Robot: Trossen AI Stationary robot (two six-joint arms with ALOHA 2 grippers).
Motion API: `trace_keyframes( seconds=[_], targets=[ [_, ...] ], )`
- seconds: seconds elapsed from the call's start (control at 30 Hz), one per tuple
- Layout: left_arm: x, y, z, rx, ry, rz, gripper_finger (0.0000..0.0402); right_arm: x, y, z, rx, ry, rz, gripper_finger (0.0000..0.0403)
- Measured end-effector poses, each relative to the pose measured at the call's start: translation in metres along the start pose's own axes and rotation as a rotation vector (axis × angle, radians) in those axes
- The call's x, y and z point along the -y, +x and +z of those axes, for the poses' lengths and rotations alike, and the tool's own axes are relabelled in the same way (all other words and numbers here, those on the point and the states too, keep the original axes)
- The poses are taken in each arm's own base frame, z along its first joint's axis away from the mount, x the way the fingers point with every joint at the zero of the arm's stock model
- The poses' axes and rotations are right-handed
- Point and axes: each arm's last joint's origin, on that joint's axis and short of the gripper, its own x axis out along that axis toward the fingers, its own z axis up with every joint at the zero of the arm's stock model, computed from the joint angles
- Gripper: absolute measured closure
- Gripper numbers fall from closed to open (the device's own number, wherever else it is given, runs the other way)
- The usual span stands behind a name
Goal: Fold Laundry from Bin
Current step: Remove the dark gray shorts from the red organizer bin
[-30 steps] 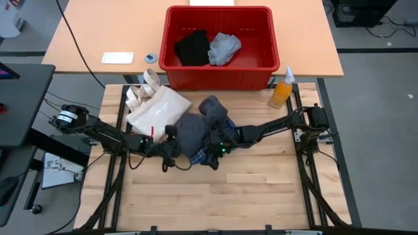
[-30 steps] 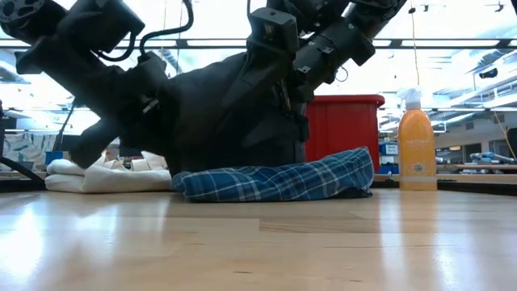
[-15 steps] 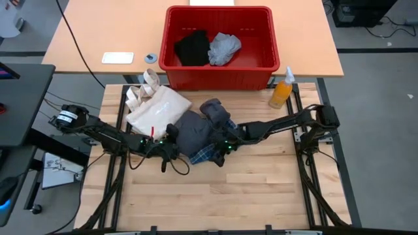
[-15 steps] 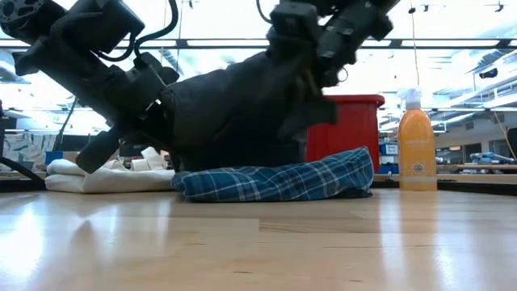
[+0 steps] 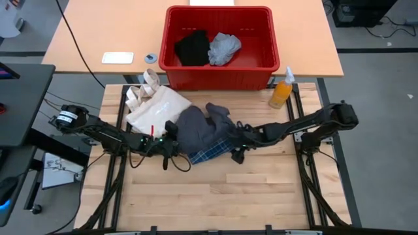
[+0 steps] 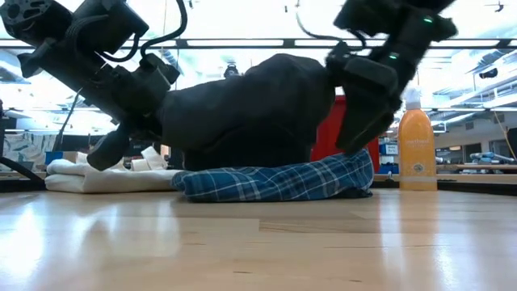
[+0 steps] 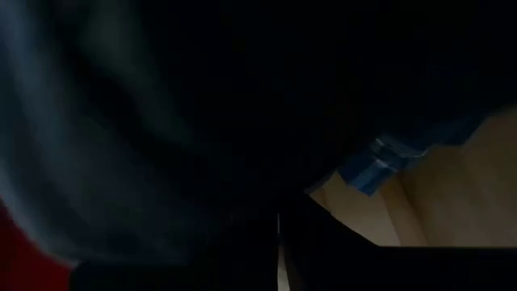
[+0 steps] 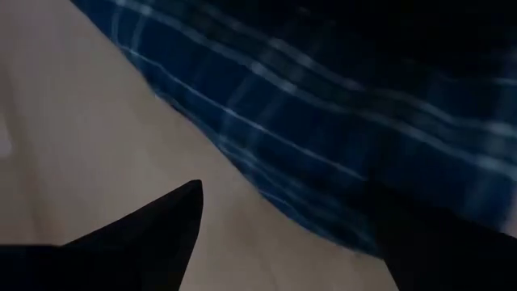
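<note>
The charcoal-grey garment [image 5: 196,129] lies heaped on the plaid shirt [image 5: 212,151] at the middle of the table [image 5: 215,196]; the shirt is already folded flat, and the garment is being folded on top of it. The left gripper [image 5: 171,145] sits clenched at the heap's near-left edge; the low view shows dark cloth bunched against its fingers, so it probably pins a hem of the charcoal piece, though the wrist view is too dark to confirm a hold. The right gripper [image 5: 238,154] hangs just off the opposite edge with its fingers [image 8: 153,234] spread wide and nothing between them; the right wrist view shows bare wood between the tips and plaid cloth just beyond them, a stance suited to reaching in for the charcoal piece's free border. A cream tote bag [image 5: 157,108] rests just beyond the left fingers, touching the heap, and could be dragged along. Well beyond both grippers, the red bin [image 5: 221,46] holds a black piece [image 5: 191,47] and a light grey piece [image 5: 225,47], not yet taken out. An orange spray bottle [image 5: 282,90] stands beside the bin.
</note>
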Motion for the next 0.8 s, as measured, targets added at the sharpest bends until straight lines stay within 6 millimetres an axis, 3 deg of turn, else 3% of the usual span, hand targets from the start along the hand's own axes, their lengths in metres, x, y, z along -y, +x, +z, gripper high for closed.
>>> trace_keyframes(
  seconds=[0.27,0.57,0.8],
  targets=[
    [-0.002,0.0,0.005,0.07,-0.068,-0.021,0.0391,0.037,-0.004,-0.009,0.197,-0.036,-0.125,0.0056],
    [-0.002,0.0,0.007,0.112,-0.159,-0.062,0.0389,0.054,0.028,0.004,0.246,-0.177,-0.066,0.0056],
    [-0.002,0.0,0.007,0.117,-0.184,-0.061,0.0388,0.057,0.011,0.028,0.353,-0.221,-0.175,0.0056]
  ],
)
